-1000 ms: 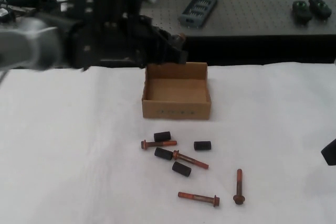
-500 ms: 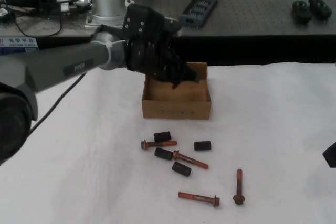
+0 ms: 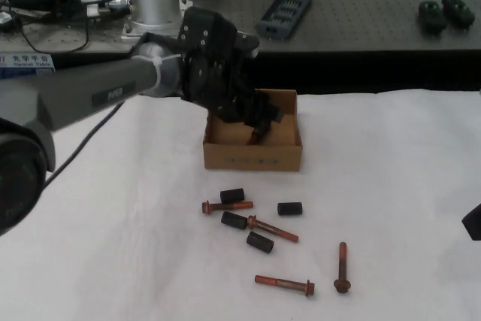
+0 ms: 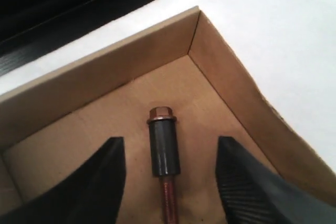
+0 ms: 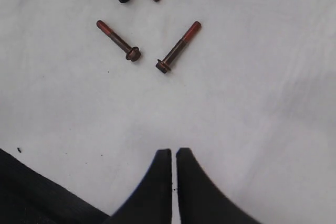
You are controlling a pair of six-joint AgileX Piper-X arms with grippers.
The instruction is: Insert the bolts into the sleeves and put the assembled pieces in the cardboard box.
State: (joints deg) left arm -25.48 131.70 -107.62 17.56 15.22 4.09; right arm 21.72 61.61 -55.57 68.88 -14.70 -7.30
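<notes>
cardboard box (image 4: 231,93), rust-red bolt (image 4: 160,113) in black sleeve (image 4: 164,148), tip cut off
left gripper (image 4: 170,139) apart above; right gripper (image 5: 174,151) together

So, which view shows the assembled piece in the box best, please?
Left wrist view: the assembled piece lies in the cardboard box under the open left claw. In the high view that claw largely hides it; the right wrist view faces loose bolts.
</notes>
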